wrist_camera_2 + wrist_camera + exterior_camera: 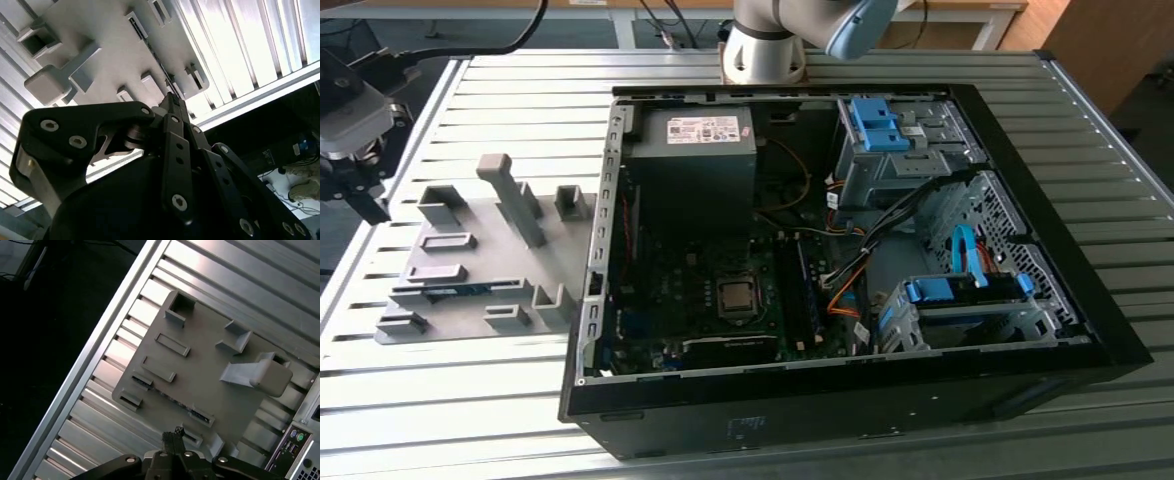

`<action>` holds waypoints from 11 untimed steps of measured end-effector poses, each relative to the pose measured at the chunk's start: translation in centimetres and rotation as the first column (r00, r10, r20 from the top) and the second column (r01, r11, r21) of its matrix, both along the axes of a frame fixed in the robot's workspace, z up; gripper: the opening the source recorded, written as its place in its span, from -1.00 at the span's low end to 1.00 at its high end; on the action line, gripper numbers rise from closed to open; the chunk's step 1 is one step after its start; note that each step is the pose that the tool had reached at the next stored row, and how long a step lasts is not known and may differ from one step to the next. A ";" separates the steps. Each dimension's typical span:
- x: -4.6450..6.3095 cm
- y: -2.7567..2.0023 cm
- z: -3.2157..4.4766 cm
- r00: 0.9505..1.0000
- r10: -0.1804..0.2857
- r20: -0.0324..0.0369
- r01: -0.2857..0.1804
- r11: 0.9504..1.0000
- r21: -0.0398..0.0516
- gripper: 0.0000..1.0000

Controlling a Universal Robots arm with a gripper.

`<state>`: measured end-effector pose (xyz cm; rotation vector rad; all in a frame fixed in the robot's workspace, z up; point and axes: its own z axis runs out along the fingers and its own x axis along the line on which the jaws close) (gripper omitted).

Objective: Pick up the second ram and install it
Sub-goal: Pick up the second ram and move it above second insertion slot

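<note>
Ribbed metal table (494,90): thin blue-green second ram (454,291) edgewise in grey fixture (480,262); end effector (175,433) clenched, empty.

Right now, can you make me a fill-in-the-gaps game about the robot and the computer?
1. The gripper hangs by the grey ___, outside the computer.
2. The blue-green stick lies in the tray, not yet in the ___.
3. The computer's side is ___, so you can see inside.
Missing words: tray; computer; open.
</note>
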<state>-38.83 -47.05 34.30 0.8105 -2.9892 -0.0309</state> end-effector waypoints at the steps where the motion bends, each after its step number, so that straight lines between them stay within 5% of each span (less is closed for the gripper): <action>1: 0.0 0.00 0.00 1.000 0.014 0.000 -0.014 1.000 0.000 -0.79; 11: 0.0 0.00 0.00 0.989 0.149 0.000 -0.149 0.989 0.000 -0.79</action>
